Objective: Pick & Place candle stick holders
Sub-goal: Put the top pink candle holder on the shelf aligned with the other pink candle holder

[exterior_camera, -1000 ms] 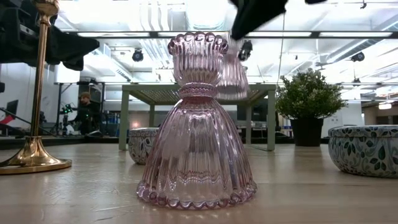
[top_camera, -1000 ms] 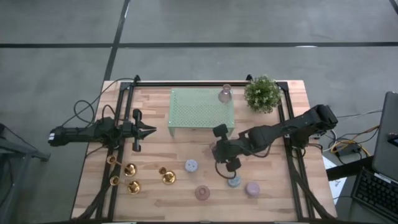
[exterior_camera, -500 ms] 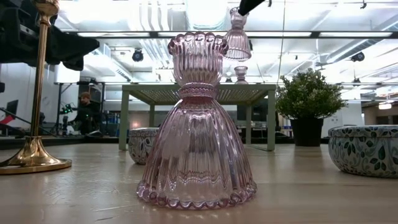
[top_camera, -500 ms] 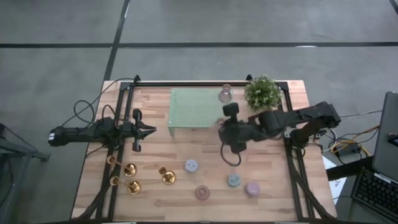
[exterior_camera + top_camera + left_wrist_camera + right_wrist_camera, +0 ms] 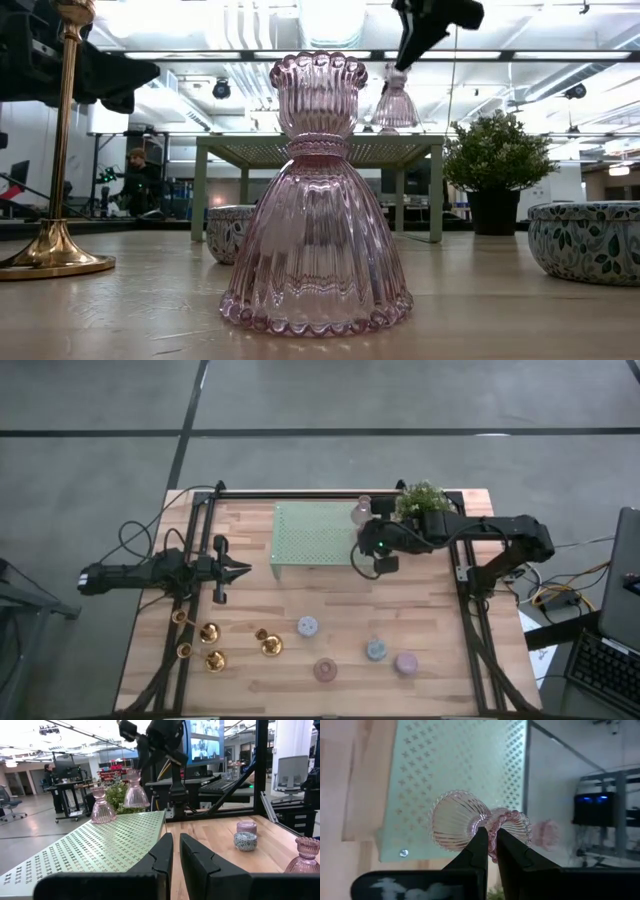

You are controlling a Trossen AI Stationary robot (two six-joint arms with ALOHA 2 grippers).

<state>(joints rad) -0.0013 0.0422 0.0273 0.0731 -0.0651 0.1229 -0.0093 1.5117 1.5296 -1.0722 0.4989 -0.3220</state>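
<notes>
My right gripper [image 5: 365, 548] is shut on a pink ribbed glass candle stick holder [image 5: 395, 100], high over the right end of the green perforated shelf [image 5: 322, 535]. A second pink holder [image 5: 361, 510] stands by its base on that shelf's far right corner. A third [image 5: 318, 200] stands on the table near the front edge. Several brass candle stick holders [image 5: 212, 645] stand at the front left. My left gripper [image 5: 243, 570] is shut with nothing in it, level, at the table's left. My right gripper pinches the rim of the pink holder's cup between the two fingers. The fingers slant down from above and grip the cup's rim. The holder hangs base down, lifted clear above the shelf.
Three squat round candles [image 5: 308, 626] [image 5: 376, 650] [image 5: 406, 663] sit on the front half of the table. A potted plant [image 5: 420, 502] stands at the far right corner, beside my right arm. Bare wood lies between the shelf and the candles.
My right gripper has risen and swung from over the front-right candles toward the table's far edge, reaching the shelf's right end, and has tipped more steeply downward. The pink holder has travelled with it, lifted clear the whole way.
</notes>
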